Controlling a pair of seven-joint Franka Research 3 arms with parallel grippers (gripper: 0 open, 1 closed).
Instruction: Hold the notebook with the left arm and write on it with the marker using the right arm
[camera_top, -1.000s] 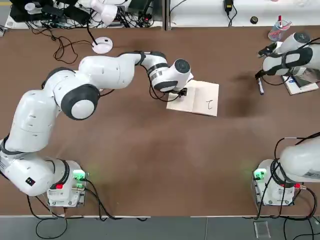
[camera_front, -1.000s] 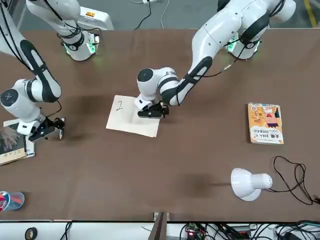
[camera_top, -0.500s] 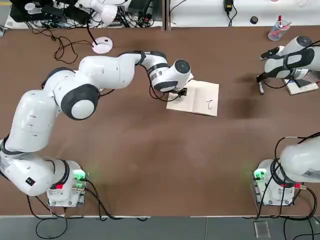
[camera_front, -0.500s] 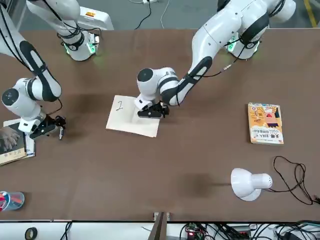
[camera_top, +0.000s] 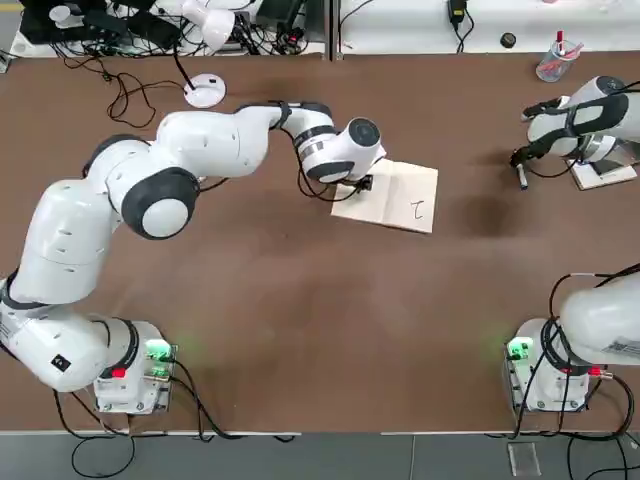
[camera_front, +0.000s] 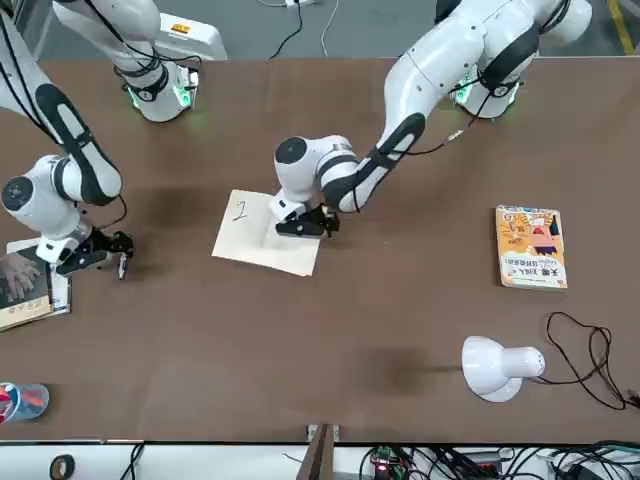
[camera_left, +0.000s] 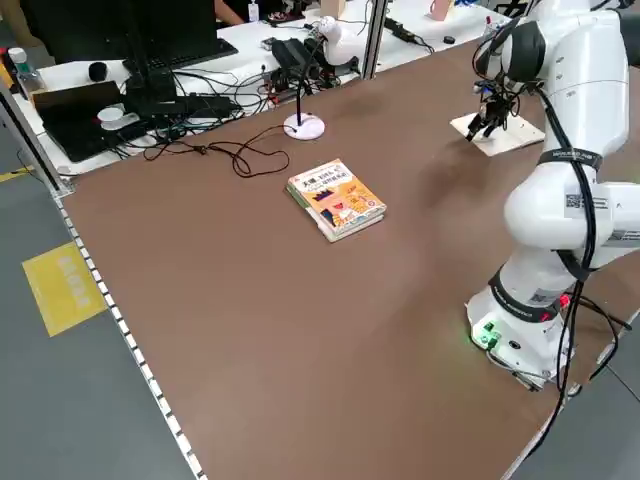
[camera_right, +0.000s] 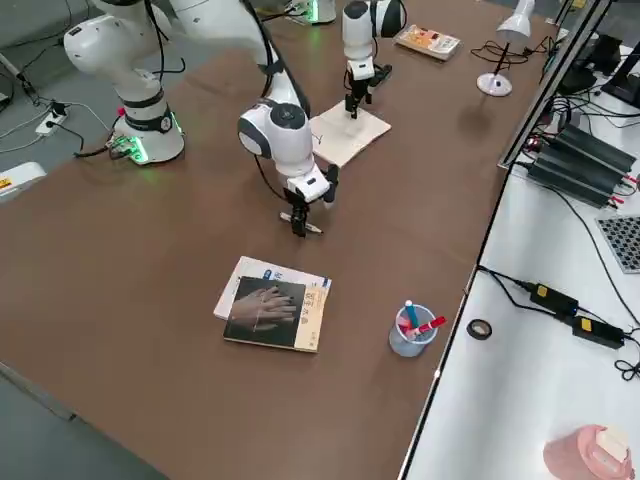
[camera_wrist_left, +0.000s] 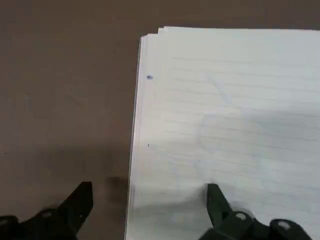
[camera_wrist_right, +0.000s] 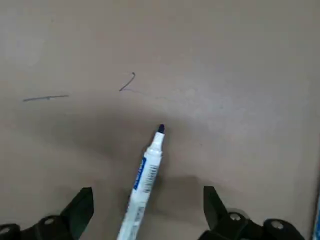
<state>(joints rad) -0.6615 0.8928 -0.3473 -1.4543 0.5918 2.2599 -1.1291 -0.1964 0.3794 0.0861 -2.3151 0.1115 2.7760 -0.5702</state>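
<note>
- Between the spread fingers of the right gripper (camera_wrist_right: 149, 192), a slim white marker pen (camera_wrist_right: 142, 192) with a dark blue tip lies on the brown tabletop (camera_top: 300, 300), gripped by neither finger
- Ahead of that pincer, as its wrist view shows, thin dark pen strokes (camera_wrist_right: 127, 82) mark the tabletop
- Under the left gripper (camera_wrist_left: 152, 192) is the open cream-white notebook (camera_top: 408, 195); this pincer's two fingers stand spread, one over the page and the other past the page edge, over bare table
- To the right of the left pincer, on the page farther from it, sits a small dark handwritten sign (camera_top: 419, 209)
- Well apart from the right pincer, the notebook lies off to its left
- Just to the right of the right pincer, a dark-covered book with a hands photo (camera_right: 265, 315) overlaps a white booklet (camera_right: 252, 268)
- Beyond the right pincer, away from the robot, stands a clear cup of pens (camera_right: 410, 338)
- Off to the left pincer's left is an orange-yellow illustrated book (camera_front: 531, 245), with a white desk lamp (camera_front: 495, 368) farther out
</note>
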